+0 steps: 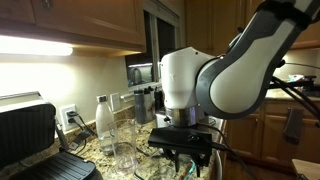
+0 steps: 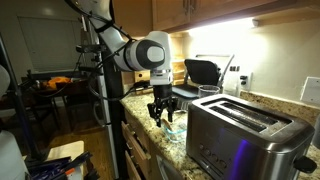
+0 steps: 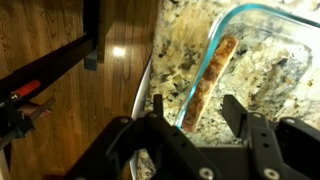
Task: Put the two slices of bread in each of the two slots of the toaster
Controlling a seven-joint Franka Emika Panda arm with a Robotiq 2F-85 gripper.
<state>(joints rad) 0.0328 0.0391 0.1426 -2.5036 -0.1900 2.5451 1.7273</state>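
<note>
Wrist view: one slice of bread [image 3: 208, 80] stands on its edge in the glass dish [image 3: 285, 35] — easy to pinch that way. The gripper [image 3: 193, 108] is open around it, not squeezing yet. In an exterior view the toaster [image 2: 245, 135] waits well apart, near right.

Arm [image 1: 245, 60]: glossy white, bulbous rounded segments, grey seams at joints; upper right of an exterior view. Gripper [image 3: 198, 128]: matte black, two blocky angular fingers [image 3: 248, 128]; bottom of wrist view.
</note>
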